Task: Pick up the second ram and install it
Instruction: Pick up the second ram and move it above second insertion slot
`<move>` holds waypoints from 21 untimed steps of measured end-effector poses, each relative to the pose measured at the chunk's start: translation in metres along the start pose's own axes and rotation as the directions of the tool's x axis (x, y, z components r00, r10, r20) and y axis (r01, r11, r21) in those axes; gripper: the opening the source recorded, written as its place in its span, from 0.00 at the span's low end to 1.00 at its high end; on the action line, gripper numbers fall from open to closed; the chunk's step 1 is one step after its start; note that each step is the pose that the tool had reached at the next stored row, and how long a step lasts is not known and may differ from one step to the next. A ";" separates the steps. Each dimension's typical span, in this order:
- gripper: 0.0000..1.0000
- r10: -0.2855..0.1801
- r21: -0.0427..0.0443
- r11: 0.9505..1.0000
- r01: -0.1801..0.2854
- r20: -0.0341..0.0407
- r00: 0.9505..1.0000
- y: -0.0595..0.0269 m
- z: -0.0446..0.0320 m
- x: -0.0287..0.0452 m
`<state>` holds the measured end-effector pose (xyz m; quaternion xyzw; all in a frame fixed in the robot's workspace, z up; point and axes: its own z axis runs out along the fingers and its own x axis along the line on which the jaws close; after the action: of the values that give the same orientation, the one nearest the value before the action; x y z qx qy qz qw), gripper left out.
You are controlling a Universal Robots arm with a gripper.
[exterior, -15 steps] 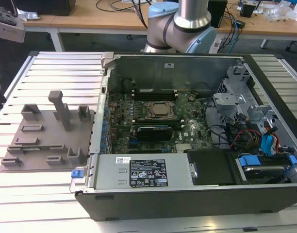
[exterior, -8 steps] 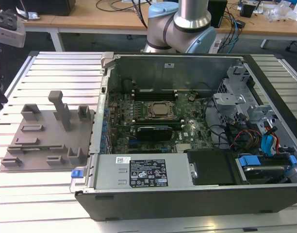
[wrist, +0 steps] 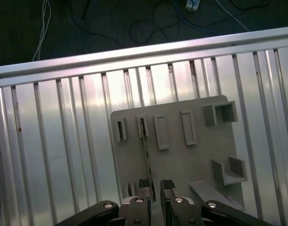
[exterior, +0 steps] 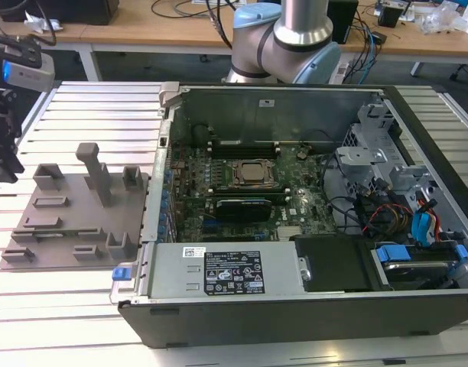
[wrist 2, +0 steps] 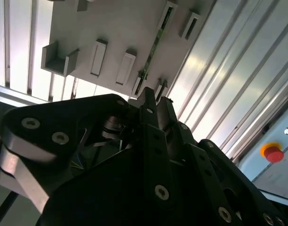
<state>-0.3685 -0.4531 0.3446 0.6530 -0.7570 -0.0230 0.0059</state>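
Table [exterior: 89, 115]: silvery ribbed metal slats. Grey holder plate [exterior: 69, 229] lies flat on the slats toward the exterior view's left (upright blocks rise from it). Open computer case [exterior: 295, 325] sits just beside the plate, toward the exterior view's right, also on the slats.

We've got a ribbed metal table [exterior: 89, 99] here, pretty shiny with glare. Behind the table there's a long wooden desk [exterior: 142, 34], and past the table's edge we see dark floor [wrist: 111, 23] with loose cables [wrist: 153, 28].
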 end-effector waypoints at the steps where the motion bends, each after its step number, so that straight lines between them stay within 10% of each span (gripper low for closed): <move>1: 0.24 0.000 0.000 1.000 0.000 0.000 1.000 -0.0002 0.0038 0.0001; 21: 0.24 -0.081 -0.002 0.997 0.081 -0.004 0.997 -0.0017 0.0394 0.0009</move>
<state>-0.3685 -0.4531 0.3051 0.6832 -0.7299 -0.0227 0.0069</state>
